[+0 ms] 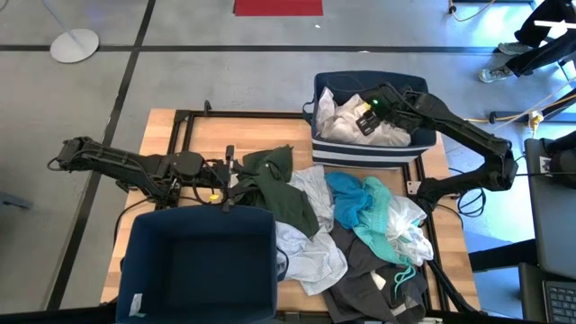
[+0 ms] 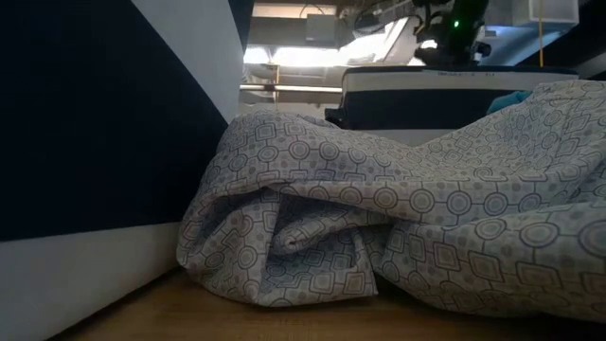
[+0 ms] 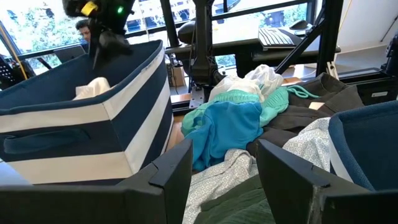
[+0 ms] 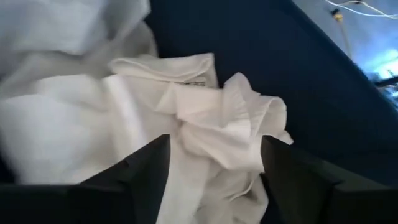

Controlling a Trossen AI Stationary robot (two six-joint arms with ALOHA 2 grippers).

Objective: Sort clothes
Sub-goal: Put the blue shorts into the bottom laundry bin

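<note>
A heap of clothes lies on the wooden table: a dark olive green garment [image 1: 279, 184], a pale patterned one [image 1: 310, 247] [image 2: 398, 227], a teal one [image 1: 346, 200] [image 3: 227, 121], a mint one [image 1: 387, 220] and a dark grey one [image 1: 378, 283]. White garments [image 1: 346, 121] [image 4: 205, 118] lie in the far navy bin [image 1: 369, 155]. My right gripper [image 1: 364, 112] [image 4: 214, 146] hangs open over that bin, tipped down, with its fingers standing apart above the white cloth. My left gripper [image 1: 227, 180] [image 3: 224, 155] waits open and level at the olive garment's left edge.
A second navy bin [image 1: 202, 261] [image 2: 95, 114] stands at the table's near left corner, close to my left arm. A black metal frame [image 1: 180, 121] runs along the table's edges. Bare wood [image 1: 243, 135] shows at the far left of the table.
</note>
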